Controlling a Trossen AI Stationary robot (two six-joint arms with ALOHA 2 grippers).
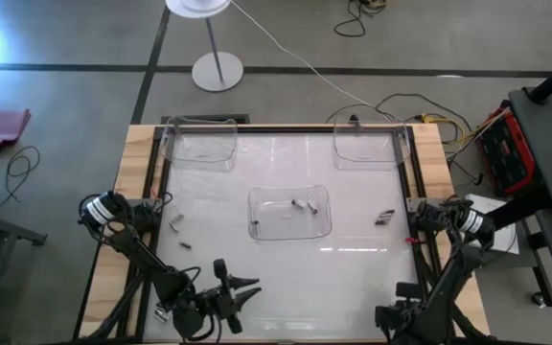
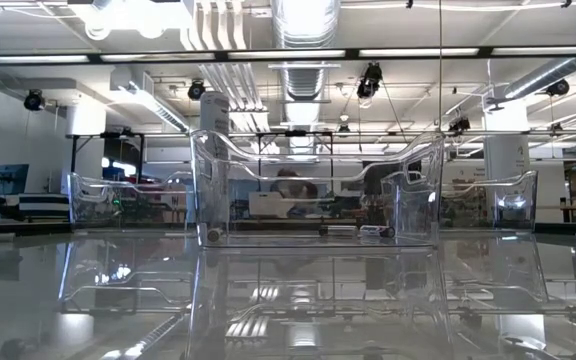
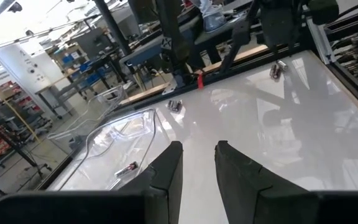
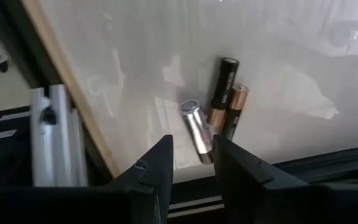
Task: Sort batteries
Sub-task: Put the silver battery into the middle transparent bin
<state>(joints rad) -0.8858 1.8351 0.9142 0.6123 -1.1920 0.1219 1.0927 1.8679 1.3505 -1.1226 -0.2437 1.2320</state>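
My left gripper [image 1: 242, 297] sits at the bench's near edge, fingers slightly parted, holding nothing. My right gripper [image 4: 191, 163], near the right corner, is parted and empty above a silver battery [image 4: 197, 132] lying beside two copper-topped batteries [image 4: 225, 102]. Farther in: loose batteries [image 1: 177, 228] by the left edge, some in the centre tray [image 1: 289, 212]; two trays [image 1: 201, 140] at the far edge. Judgement: straddle the silver cell only, crosswise, without nudging its neighbours.

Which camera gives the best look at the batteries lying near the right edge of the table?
The right wrist view: the three batteries lie side by side, one silvery, two copper-and-black. The high view shows a tiny dark cluster; the left wrist view a distant speck; the low view shows a battery at its far right edge.
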